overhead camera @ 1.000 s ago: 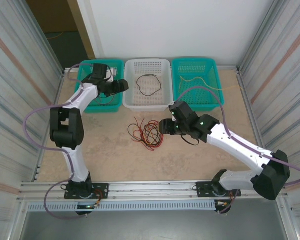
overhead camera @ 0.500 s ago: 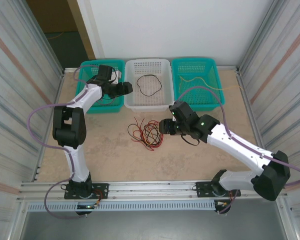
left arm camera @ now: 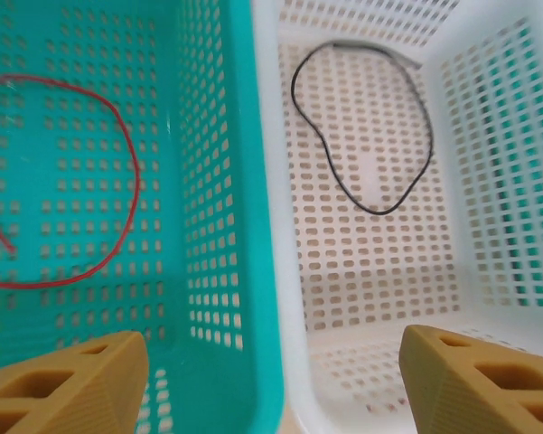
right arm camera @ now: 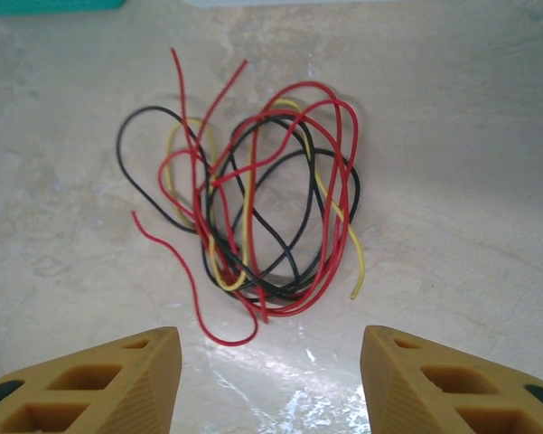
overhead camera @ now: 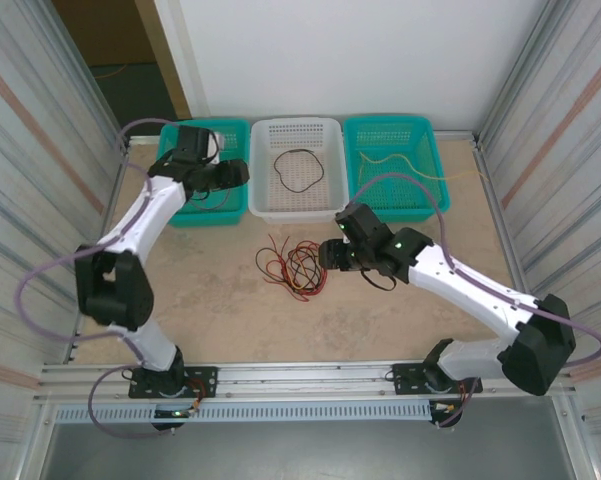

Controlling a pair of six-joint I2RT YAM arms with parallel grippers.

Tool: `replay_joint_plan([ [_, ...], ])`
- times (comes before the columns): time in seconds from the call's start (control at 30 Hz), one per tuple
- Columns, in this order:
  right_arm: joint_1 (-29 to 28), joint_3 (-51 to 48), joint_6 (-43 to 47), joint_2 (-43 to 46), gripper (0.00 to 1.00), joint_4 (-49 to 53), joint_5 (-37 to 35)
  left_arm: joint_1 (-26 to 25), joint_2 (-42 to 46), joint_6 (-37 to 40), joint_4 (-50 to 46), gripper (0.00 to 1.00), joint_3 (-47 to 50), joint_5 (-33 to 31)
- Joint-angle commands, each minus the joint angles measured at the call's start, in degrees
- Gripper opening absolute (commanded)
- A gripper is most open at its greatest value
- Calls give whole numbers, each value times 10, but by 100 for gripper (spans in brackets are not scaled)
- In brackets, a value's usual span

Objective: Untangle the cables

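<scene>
Left arm [overhead camera: 152, 208]: extended far forward, wrist turned to its right.
Left pincer [overhead camera: 235, 173]: jaws spread wide, nothing between its fingers [left arm camera: 63, 384].
Right arm [overhead camera: 462, 286]: forearm slants forward and to its left.
Right pincer [overhead camera: 328, 255]: jaws parted and empty, its fingertips [right arm camera: 99, 375] aimed downward.

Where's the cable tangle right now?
Top view: the cable tangle lies on the table, in front of the white basket and just left of the right gripper, whose open jaws face it without touching.
</scene>
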State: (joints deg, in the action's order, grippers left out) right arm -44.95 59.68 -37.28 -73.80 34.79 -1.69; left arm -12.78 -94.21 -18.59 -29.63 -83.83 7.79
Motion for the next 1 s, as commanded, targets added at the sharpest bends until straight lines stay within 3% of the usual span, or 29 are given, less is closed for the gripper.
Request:
replay_joint_plan([
  [0.0, 16, 19, 26, -26, 52, 18, -13, -22, 94, 19, -29, 74, 39, -32],
  [0.2, 58, 61, 61, -4, 54, 45, -25, -106, 253, 26, -32, 75, 157, -39],
  [0.53, 96, 68, 74, 13, 55, 57, -1, -167, 440, -123, -33, 73, 359, -36],
  [0.73, 75, 25, 56, -11, 53, 23, 17, -167, 488, -178, 13, 72, 424, 5],
  [0.97, -15, 35, 48, -106, 45, -15, 17, -167, 481, -192, 3, 66, 428, -3],
])
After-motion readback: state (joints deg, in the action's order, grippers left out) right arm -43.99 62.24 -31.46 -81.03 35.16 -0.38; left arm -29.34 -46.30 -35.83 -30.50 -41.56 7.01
